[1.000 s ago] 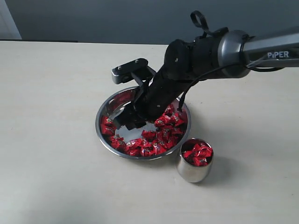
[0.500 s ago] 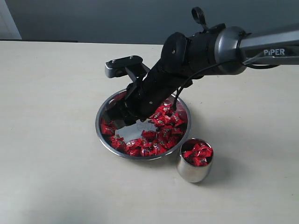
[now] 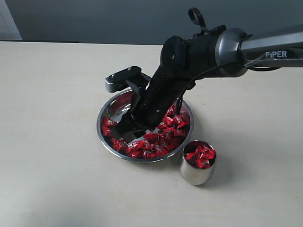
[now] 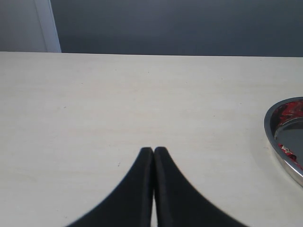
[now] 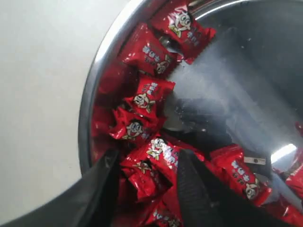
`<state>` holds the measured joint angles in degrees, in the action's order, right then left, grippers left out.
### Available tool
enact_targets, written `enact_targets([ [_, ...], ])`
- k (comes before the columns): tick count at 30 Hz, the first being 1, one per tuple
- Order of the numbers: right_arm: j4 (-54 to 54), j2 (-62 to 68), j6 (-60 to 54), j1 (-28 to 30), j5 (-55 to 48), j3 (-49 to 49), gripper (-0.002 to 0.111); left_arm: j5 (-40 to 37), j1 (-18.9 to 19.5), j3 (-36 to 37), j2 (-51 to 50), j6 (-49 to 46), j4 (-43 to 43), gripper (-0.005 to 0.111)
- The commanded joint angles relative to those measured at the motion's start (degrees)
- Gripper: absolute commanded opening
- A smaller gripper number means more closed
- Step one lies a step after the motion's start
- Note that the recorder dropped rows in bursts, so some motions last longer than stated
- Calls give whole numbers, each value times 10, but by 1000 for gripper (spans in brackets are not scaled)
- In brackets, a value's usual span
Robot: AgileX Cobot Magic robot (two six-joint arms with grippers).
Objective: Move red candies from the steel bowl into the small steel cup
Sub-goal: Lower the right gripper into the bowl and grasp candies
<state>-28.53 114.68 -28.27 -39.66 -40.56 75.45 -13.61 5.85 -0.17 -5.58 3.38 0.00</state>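
Right pincer [image 3: 124, 126]: black fingers [image 5: 102, 189] spread, tips lowered into the steel bowl [image 3: 99, 127], with several of the red candies [image 5: 151, 97] lying between them. Whether any candy is squeezed cannot be told.

Right arm: enters from the right edge of the exterior view, grey link lettered "PIPER" [image 3: 276, 54] lying nearly level above the desk. It bends at a black wrist and slopes steeply down and leftward to the pincer. A grey camera block [image 3: 122, 78] juts from the wrist above the bowl's far rim, and a black cable loop [image 3: 196, 16] stands at the top of the bend.

Steel bowl: directly beneath and around the right pincer. Red candies [image 3: 161, 142] are heaped along the rim close to the fingertips and on the side toward the arm; the polished bottom is bare behind the tips.

Small steel cup [image 3: 193, 176]: upright on the desk, just outside the bowl's rim, to the pincer's right and nearer the exterior camera, with red candies up to its mouth.

Left pincer [image 4: 154, 150]: fingers pressed together, nothing between them, above bare desk well apart from the right pincer; the bowl's rim [image 4: 272, 137] is off to one side.

Desk [image 3: 47, 118]: pale cream, matte.

Room: dark grey-blue wall [image 3: 94, 19] behind the desk, with a white strip [image 3: 7, 19] at its far left.
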Motion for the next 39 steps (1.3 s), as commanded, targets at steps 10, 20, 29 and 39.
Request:
enact_targets([
  [10,12,46,-2,0,6,3,40,2,-3,2,3,1,0,0],
  [20,34,48,-2,0,36,3,10,2,-3,2,3,1,0,0],
  [29,25,14,-2,2,87,3,-1,2,-3,2,3,1,0,0],
  [39,10,42,-4,2,35,3,15,2,-3,2,3,1,0,0],
])
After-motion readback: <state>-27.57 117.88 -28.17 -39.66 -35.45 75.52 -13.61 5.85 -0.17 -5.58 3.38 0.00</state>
